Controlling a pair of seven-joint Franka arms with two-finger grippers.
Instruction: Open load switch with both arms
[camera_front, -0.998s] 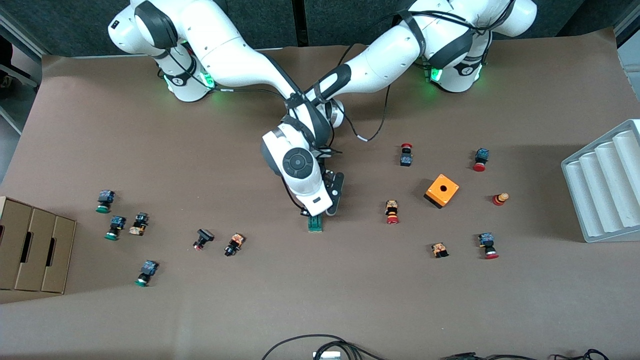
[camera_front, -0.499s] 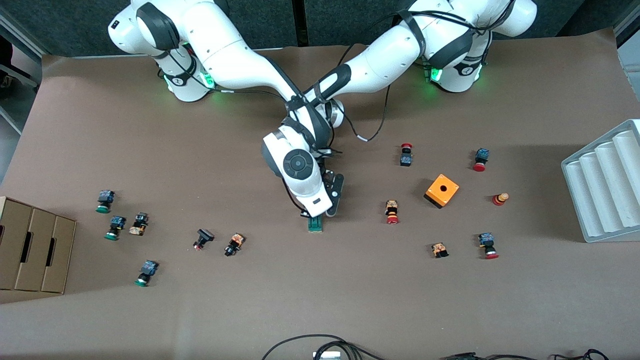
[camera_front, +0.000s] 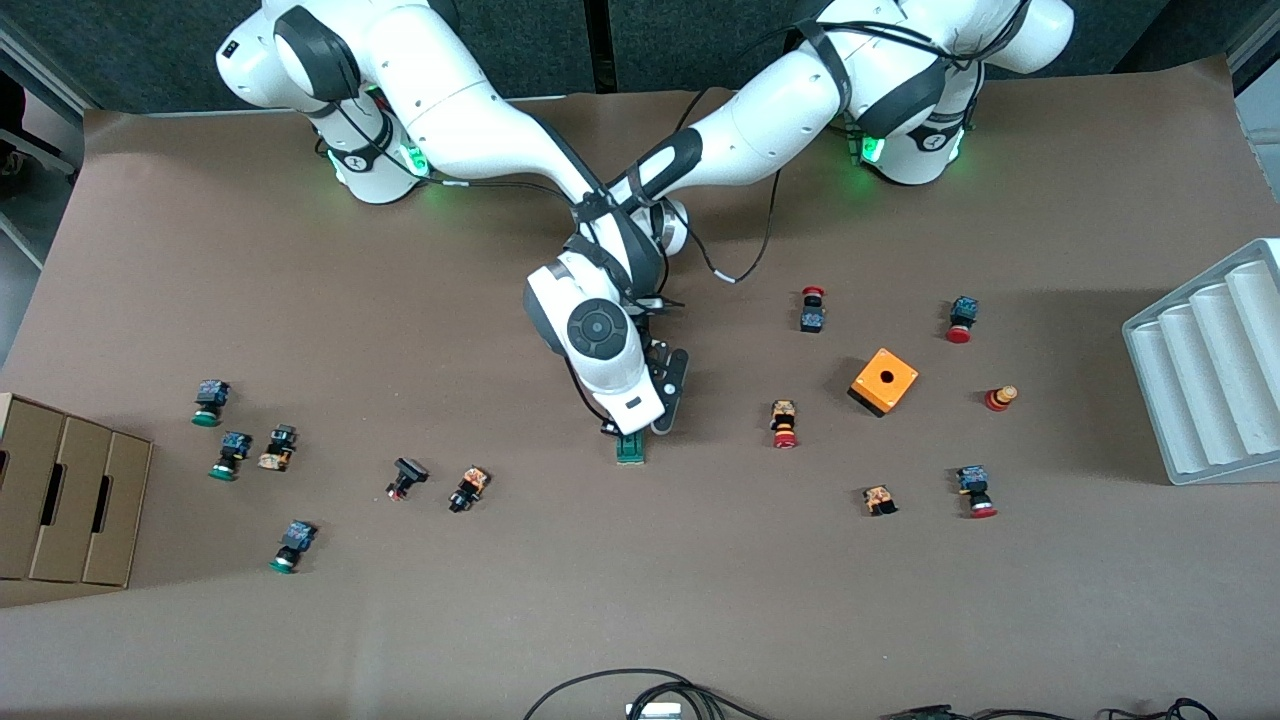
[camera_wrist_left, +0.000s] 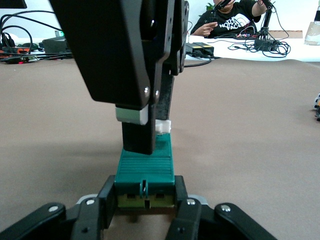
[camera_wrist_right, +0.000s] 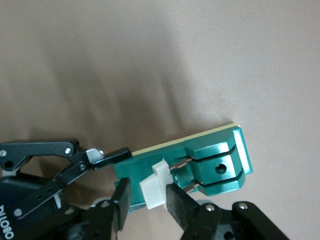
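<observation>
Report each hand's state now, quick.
Left hand: shut on the green load switch, gripping its end.
Right hand: shut on the load switch's white lever.

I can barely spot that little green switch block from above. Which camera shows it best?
The right wrist view: the load switch lies full length there, its white piece pinched in the right claw. The left wrist view shows one end held by the left claw. The front view shows only a sliver under the arms.

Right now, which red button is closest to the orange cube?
The red button lying beside the orange cube, up and to the right in the front view. The other red buttons lie farther from the cube.
</observation>
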